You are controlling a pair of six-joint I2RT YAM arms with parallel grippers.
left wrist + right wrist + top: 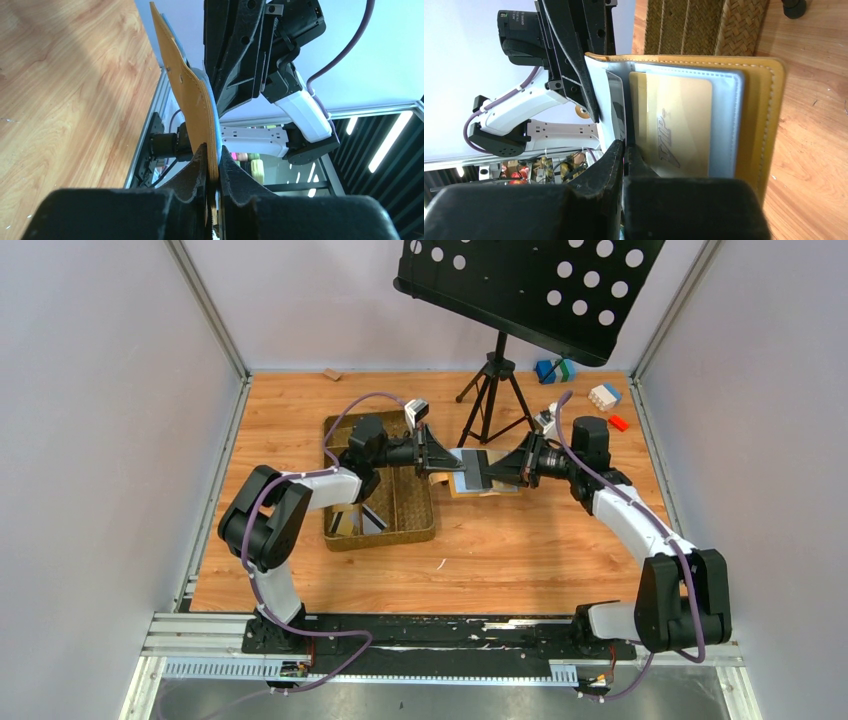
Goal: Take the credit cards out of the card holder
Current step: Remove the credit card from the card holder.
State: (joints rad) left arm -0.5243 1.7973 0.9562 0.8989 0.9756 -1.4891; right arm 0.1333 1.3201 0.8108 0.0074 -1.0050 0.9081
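Note:
The mustard-yellow card holder [466,485] hangs open above the table between both arms. My left gripper [447,462] is shut on its edge; in the left wrist view the yellow leather [192,100] stands pinched between the left gripper's [214,150] fingers. In the right wrist view the card holder [764,115] shows its grey-blue inside, with a tan-gold credit card [679,125] in a pocket. My right gripper [625,146] is shut on the thin edge of a dark card [619,115] beside that pocket. From above, the right gripper [500,472] meets the dark card [480,468].
A brown woven tray [400,510] lies under the left arm, with flat pieces in its near compartments. A black music stand's tripod [495,390] stands just behind the grippers. Toy blocks [603,397] sit at the back right. Grey walls close in the wooden table.

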